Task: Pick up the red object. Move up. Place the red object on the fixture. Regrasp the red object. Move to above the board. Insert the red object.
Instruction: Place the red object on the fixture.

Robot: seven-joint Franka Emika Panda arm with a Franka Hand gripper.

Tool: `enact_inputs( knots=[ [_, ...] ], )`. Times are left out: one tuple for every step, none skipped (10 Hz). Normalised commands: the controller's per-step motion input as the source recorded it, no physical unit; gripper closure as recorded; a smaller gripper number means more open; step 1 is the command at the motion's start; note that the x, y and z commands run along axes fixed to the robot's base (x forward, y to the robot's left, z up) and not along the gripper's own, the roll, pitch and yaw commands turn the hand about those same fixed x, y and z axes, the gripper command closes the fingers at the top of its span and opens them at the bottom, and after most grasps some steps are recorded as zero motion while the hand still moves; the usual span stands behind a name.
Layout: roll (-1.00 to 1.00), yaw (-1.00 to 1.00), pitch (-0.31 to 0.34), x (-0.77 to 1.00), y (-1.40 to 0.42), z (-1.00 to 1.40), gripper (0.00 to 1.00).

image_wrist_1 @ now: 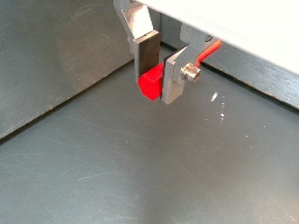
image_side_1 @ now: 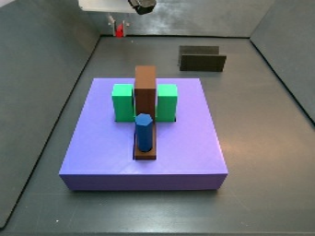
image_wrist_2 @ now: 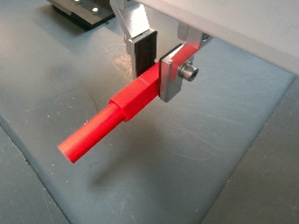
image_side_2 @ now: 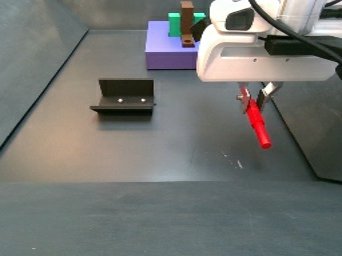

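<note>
Clamping the gripper (image_wrist_2: 159, 63), red object (image_wrist_2: 107, 124) juts out (seemingly airborne).

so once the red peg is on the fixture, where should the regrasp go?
The pincer now clamps the red peg at its thicker end, the thin end hanging free above the floor. For insertion, probably regrasp on that thicker section, coming square across its flat sides, leaving the thin tip clear. The fixture stands apart, unoccupied.
</note>
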Motion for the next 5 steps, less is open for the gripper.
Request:
enact_inputs(
  knots=[
    [-0.07, -0.14, 0.086, 0.37, 0.0, -0.16, 1.0],
    [-0.8, -0.28, 0.0, 0.81, 0.0, -0.21, 1.0],
    [-1.0, -0.21, -0.137, 0.78, 0.0, 0.0, 1.0],
    [-1.0, -0.21, -0.169, 0.74, 0.0, 0.01, 1.0],
    [-1.0, -0.19, -0.089, 0.8, -0.01, 0.16, 1.0]
  ],
)
